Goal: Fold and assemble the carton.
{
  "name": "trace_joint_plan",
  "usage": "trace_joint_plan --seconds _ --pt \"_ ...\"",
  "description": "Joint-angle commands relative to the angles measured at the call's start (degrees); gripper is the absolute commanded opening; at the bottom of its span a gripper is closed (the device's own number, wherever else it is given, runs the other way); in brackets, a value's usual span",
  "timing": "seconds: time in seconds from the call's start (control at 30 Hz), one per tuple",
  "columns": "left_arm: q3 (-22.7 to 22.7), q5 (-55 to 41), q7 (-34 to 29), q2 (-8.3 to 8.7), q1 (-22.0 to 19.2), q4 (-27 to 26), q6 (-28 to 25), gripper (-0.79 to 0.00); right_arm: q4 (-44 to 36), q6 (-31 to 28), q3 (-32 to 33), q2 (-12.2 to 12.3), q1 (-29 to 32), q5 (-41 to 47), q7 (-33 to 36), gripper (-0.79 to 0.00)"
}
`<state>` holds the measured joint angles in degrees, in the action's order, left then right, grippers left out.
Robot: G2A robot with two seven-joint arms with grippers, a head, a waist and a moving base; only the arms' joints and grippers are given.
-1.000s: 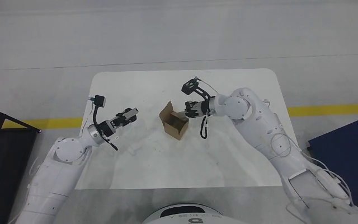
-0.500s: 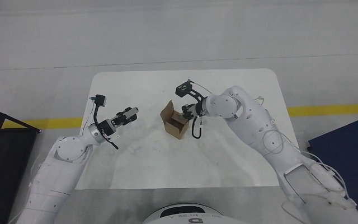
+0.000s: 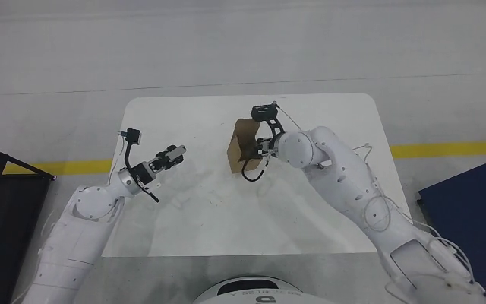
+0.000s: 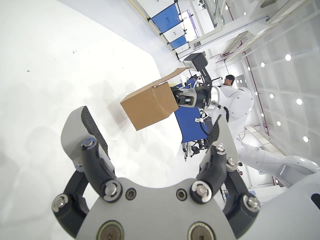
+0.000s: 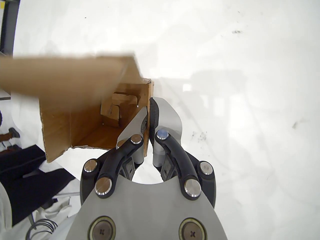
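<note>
Cardboard carton, top flap open, held tilted by right gripper pinching one wall; left gripper wide, empty, at its nine o'clock; flap-closing likely next.

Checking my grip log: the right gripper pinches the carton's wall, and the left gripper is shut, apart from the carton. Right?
No: the left gripper is open, not shut, as the left wrist view shows. The rest holds: the right gripper pinches the wall of the carton.
</note>
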<state>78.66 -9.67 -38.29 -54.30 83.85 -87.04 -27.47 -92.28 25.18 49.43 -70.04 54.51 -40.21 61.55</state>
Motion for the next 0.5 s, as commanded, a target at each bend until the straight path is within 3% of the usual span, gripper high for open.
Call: trace_joint_plan --seconds 0.0,0.07,0.33,0.47 --pt "-0.1 0.6 0.2 -0.06 -0.1 -0.1 0.2 0.0 -2.8 1.0 3.2 0.4 2.7 5.3 -0.6 -0.486" --pt "-0.2 0.9 0.2 -0.11 -0.2 -0.4 0.2 0.0 -4.1 0.4 5.9 0.9 4.9 7.0 -1.5 -0.428" --pt "-0.7 3.8 0.3 -0.27 -0.8 -1.1 1.6 0.0 -1.0 -10.1 12.7 2.1 10.5 15.5 -4.1 -0.468" --pt "-1.3 4.6 -0.2 -0.35 -0.8 -1.6 2.9 0.0 2.6 -22.0 14.2 2.2 11.7 21.7 -5.1 -0.453"
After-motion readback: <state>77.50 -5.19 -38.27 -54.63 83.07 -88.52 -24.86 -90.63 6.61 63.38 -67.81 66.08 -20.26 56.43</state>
